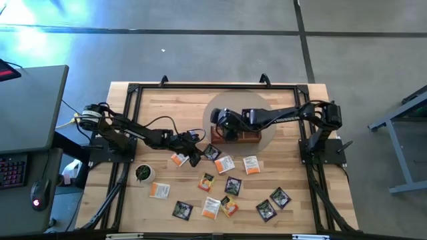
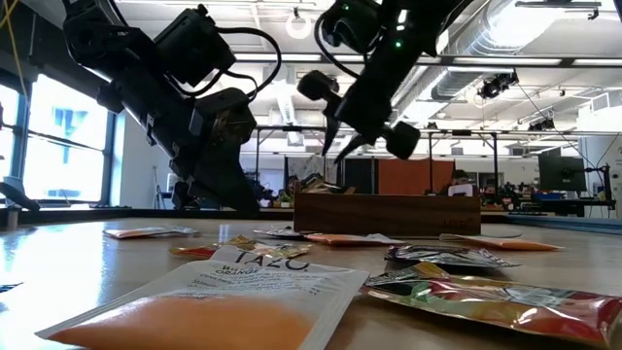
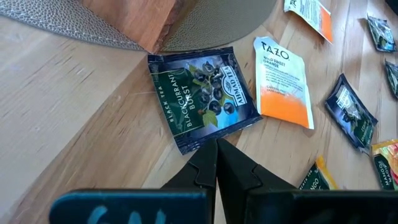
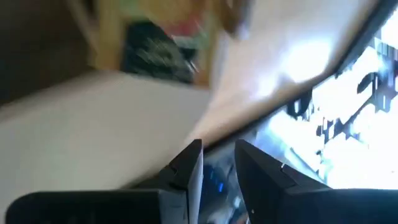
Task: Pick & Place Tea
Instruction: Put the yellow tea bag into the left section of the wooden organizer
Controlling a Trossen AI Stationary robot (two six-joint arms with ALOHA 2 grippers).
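Overhead layout of the table [image 1: 140, 103]. A dark frame is running along its back and side edges, and the two arm bases are sitting at the left and right margins, leaving the middle and front open. The wooden tray [image 1: 248, 137] is lying at centre back on a round grey mat [image 1: 267, 110], which is taking up much of the room behind the packets.

The right tool [image 1: 225, 128] is hanging above the left end of the tray, clear of its rim in the low view; its two fingers [image 4: 189, 163] are standing slightly apart with nothing showing between them. A yellow-and-red packet with a dark label is lying inside the tray, blurred in the right wrist view.

The left tool [image 1: 194, 156] is reaching down to the table just left of the tray's front corner. Its fingers [image 3: 208, 163] are pressed together, tips touching the near edge of the black tea packet [image 3: 202, 96], without clamping it. That packet is lying flat, turned diagonally, one corner just beside the mat's edge and the tray corner. The white-and-orange tea packet [image 3: 283, 81] is lying just beside it, its long axis slightly tilted, orange end nearer the left tool.

The remaining packets are lying flat and scattered across the front half of the table, at mixed angles with narrow gaps between them. The small potted plant [image 1: 143, 173] is standing at front left, apart from them.
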